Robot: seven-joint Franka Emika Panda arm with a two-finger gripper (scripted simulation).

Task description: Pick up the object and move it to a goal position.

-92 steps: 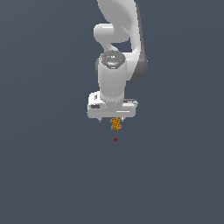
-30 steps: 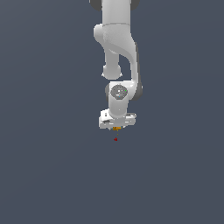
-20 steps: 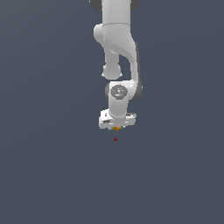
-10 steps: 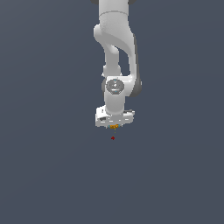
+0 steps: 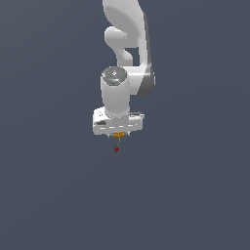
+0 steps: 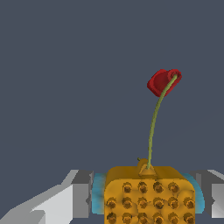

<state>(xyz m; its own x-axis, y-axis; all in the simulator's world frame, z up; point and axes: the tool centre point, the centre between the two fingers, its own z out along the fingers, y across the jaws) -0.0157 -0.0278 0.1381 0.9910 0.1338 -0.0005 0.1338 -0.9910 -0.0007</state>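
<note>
The object (image 5: pixel 118 135) is a small orange-yellow blocky piece with dark speckles, held under the white hand. My gripper (image 5: pixel 118 136) is shut on it. In the wrist view the object (image 6: pixel 148 197) sits between the grey fingers (image 6: pixel 81 196) pressed on its own blue sides. A thin green stalk (image 6: pixel 153 127) rises from the piece and ends in a small dark red blob. In the exterior view that red dot (image 5: pixel 116 149) lies just below the gripper, a short gap from the piece.
The white arm (image 5: pixel 126 58) rises above the hand to the top of the exterior view. All around is a plain dark grey-blue background with no other objects or edges in view.
The arm has changed pose, and the hand with the orange piece has shifted a little toward the exterior view's left and up. The red dot stays just beneath it.
</note>
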